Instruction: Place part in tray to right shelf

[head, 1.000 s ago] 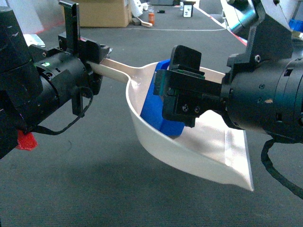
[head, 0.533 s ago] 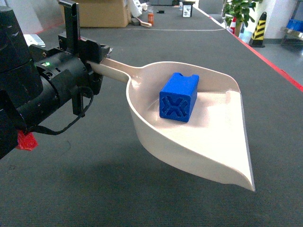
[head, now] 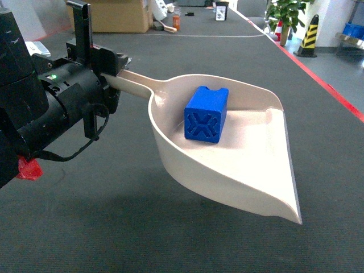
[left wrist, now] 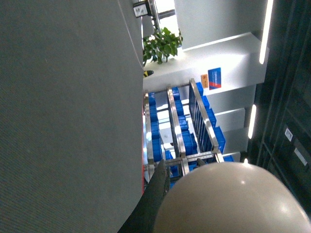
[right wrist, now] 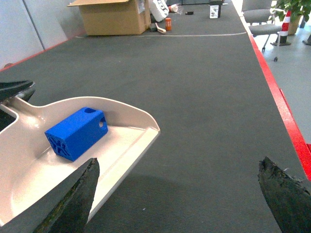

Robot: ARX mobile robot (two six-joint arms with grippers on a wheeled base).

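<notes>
Beige plastic tray (head: 244, 165), carried level off the floor by the left gripper (head: 108, 71) pinching its handle, cradles the blue part (head: 206, 114) against its far-left wall, while the right gripper (right wrist: 180, 194) hangs spread wide, empty.

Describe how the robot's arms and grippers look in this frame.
The left arm is a matte black cylinder with a small green indicator light, a looped black cable and a red tag beneath. The left gripper has blocky black fingers. The right gripper shows two dark, worn, pointed fingertips.

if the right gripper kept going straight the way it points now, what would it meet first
Probably nothing: between the open right gripper fingers lies bare grey floor. The tray with the part sits off left.
</notes>
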